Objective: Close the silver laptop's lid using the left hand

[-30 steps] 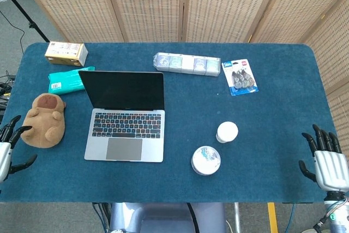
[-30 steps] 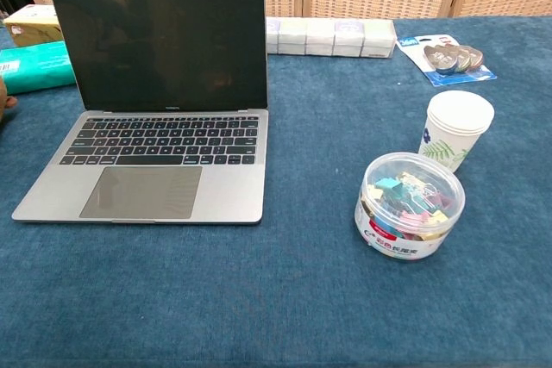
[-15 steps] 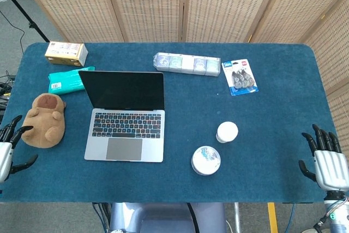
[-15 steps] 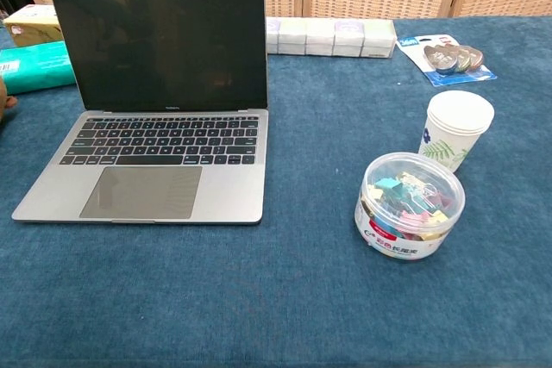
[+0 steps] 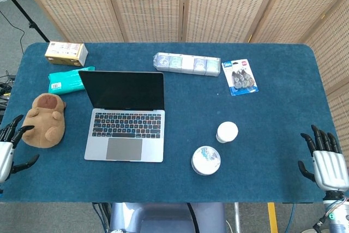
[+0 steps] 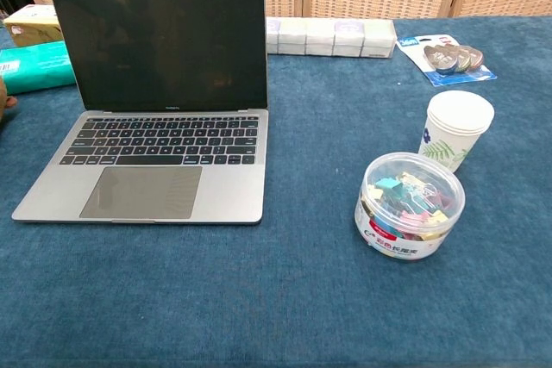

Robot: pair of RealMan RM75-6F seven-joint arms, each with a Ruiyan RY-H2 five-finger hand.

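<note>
Silver and open, the laptop (image 5: 125, 117) in the head view sits ahead of the left hand (image 5: 7, 147) and off toward the robot's right, its dark screen raised on the far side of the keyboard. That hand hovers at the table's near left edge, fingers spread, holding nothing; a brown plush toy (image 5: 46, 120) lies just ahead of it, between it and the laptop. The right hand (image 5: 326, 160) waits at the opposite near corner, well apart from everything, fingers likewise apart and empty.

In the chest view neither hand shows. The laptop (image 6: 155, 109) fills the left half, lid standing close to upright. A paper cup (image 6: 458, 129) and a tub of binder clips (image 6: 410, 204) stand to its right.

The lid looks thin and stiff on a firm hinge, its metal likely slick. The top edge of the screen seems the best place to press, forward and down, gently, since the panel is fragile.
</note>
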